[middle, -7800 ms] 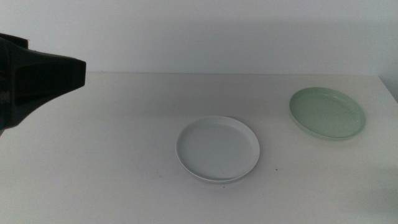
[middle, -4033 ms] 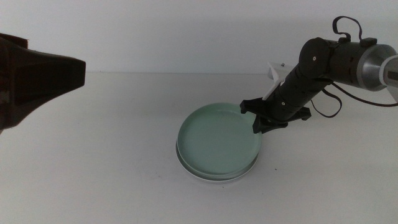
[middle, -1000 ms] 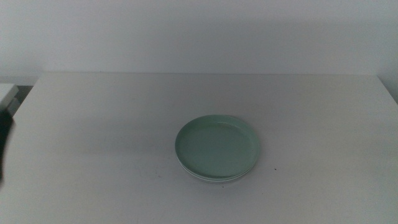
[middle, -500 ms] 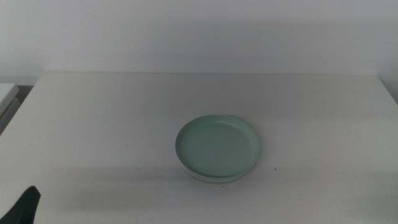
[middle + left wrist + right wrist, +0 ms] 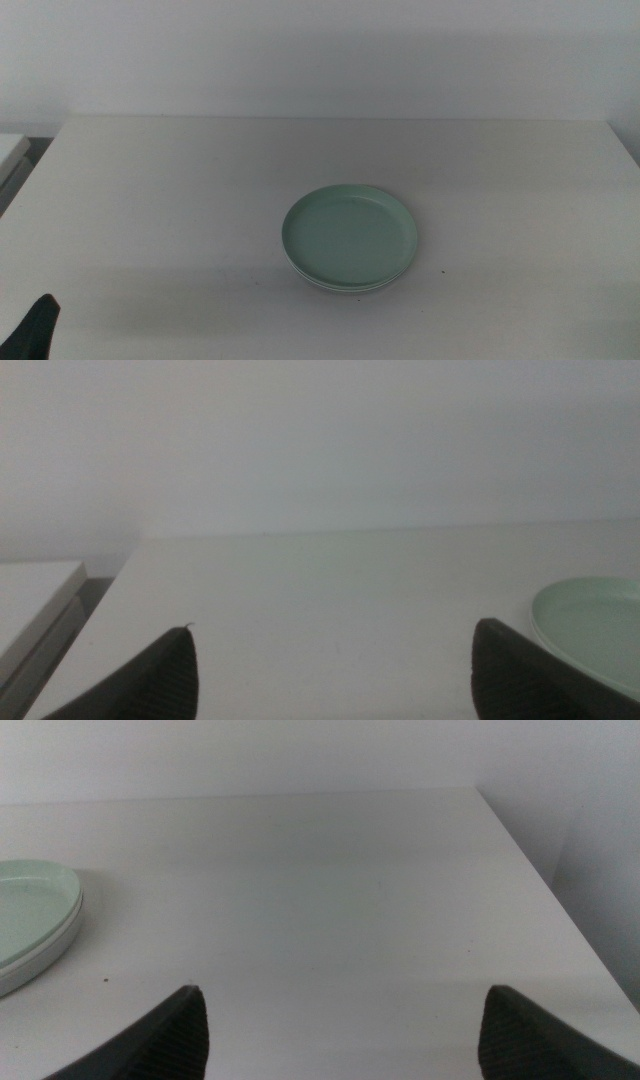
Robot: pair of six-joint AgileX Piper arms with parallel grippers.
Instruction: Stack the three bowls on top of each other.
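Pale mint green shallow round bowl [image 5: 350, 236] sat uppermost on a stack near mid worktop, w/ a cream-white low-rimmed bowl [image 5: 345, 288] showing only as a thin rim edge beneath it. A third bowl couldn't be told apart in the stack. Nothing lay inside the green bowl.

White matte worktop [image 5: 180, 200] stretched bare around the stack; its far edge met a pale wall, and its side edges stood well apart from the bowls.

Left hand [image 5: 330, 675] hung raised at the near corner, jaws spread wide & empty, stack ahead and off to its right. Right hand [image 5: 345, 1030] likewise gaped empty, stack ahead to its left, worktop edge to its right.
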